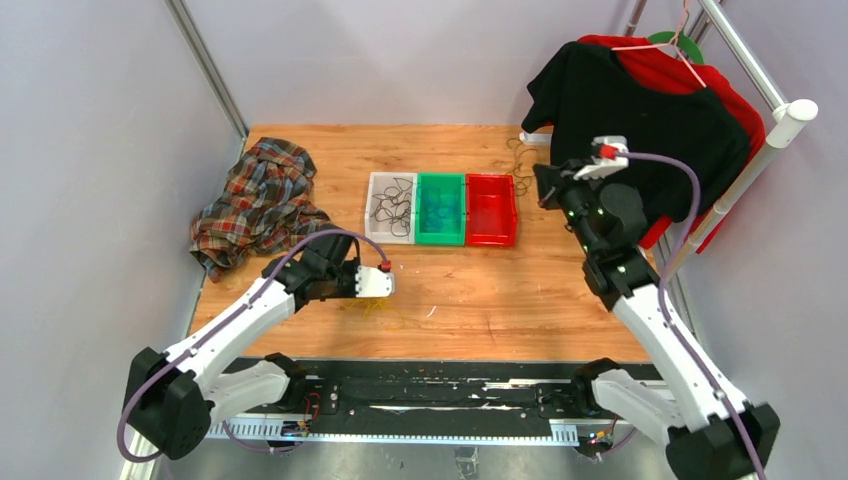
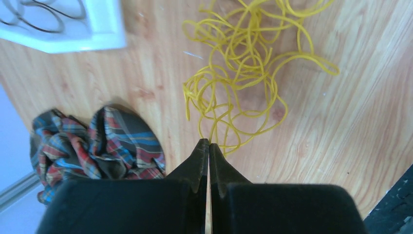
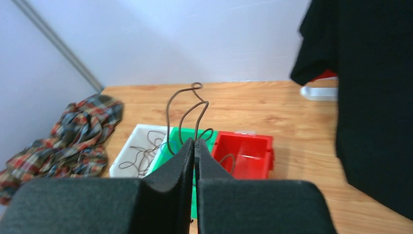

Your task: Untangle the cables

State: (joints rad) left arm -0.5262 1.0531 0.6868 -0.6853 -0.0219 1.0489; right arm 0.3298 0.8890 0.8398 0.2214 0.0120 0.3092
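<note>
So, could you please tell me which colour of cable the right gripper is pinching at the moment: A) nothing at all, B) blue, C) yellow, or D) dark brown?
D: in the right wrist view, the right gripper is shut on a thin dark brown cable that loops up above it.

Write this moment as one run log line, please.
left pincer shut on yellow cable, held over table | right pincer shut on dark cable, held in air
</note>
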